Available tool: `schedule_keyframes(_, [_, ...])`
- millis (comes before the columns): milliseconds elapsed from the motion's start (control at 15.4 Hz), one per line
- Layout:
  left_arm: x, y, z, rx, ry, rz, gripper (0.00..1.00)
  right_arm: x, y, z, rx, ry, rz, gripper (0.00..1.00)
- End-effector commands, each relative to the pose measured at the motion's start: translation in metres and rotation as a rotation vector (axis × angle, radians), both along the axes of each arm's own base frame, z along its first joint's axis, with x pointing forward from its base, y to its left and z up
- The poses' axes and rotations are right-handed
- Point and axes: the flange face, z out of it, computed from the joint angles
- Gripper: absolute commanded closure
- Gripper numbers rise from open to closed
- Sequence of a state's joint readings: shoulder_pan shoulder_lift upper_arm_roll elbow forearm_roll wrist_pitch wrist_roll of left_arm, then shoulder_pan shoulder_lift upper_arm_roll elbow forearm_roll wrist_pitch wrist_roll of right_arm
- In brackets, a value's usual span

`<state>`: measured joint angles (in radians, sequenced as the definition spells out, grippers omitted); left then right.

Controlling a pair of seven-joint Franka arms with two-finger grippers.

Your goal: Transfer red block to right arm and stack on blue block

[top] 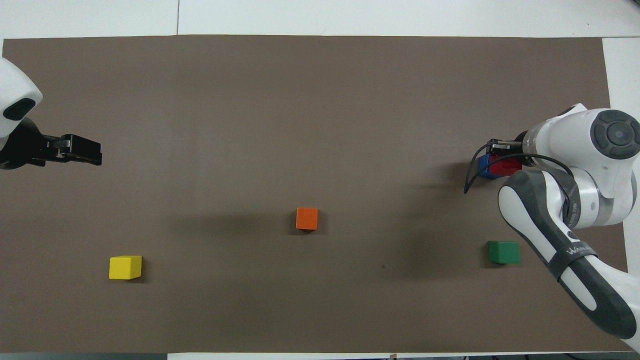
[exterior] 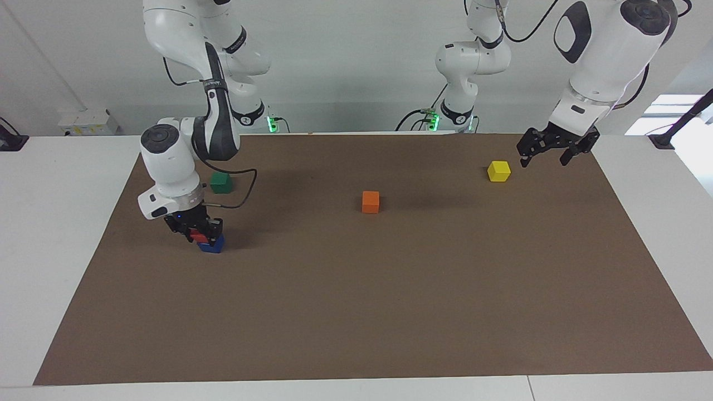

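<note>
Facing view and overhead view, one moment. Near the robots lies the green block point(exterior: 220, 182), closer to the robots than the right gripper point(exterior: 195, 234) and beside its arm. The yellow block point(exterior: 498, 170) lies toward the left arm's end of the brown mat point(exterior: 390, 289), just beside and below the left gripper point(exterior: 548, 151), which hangs in the air over the mat's edge with its fingers spread apart and nothing between them; this arm waits. The orange block point(exterior: 370, 201) sits near the middle of the mat, well apart from both grippers, a little farther from the robots than the green and yellow blocks.

Farthest from the robots of the things shown, toward the right arm's end, stands the blue block point(exterior: 213, 244) on the mat. The red block point(exterior: 198, 237) sits on top of it, shifted a little toward the right arm's edge of the mat, so that part of the blue top shows. The right gripper reaches down from above and is clamped on the red block, its fingers pressed to the cube's sides. In the overhead view the right wrist covers much of this pair, with the red block point(top: 504, 166) and blue block point(top: 483, 166) showing at its edge.
</note>
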<state>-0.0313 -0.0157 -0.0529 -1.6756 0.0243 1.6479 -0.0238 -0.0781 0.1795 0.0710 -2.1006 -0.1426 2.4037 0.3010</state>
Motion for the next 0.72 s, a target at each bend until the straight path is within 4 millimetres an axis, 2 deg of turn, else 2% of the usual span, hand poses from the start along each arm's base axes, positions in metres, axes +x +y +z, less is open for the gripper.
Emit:
schedule_keyframes(0, [-0.0040, 0.0008, -0.0005, -0.009, 0.009, 0.012, 0.00, -0.0021, 0.0065, -0.0037, -0.004, 0.012, -0.025, 1.00])
schedule_keyframes(651, [-0.0040, 0.0016, -0.0005, -0.009, 0.009, 0.014, 0.00, -0.0024, -0.0023, -0.0022, -0.004, 0.033, -0.065, 1.00])
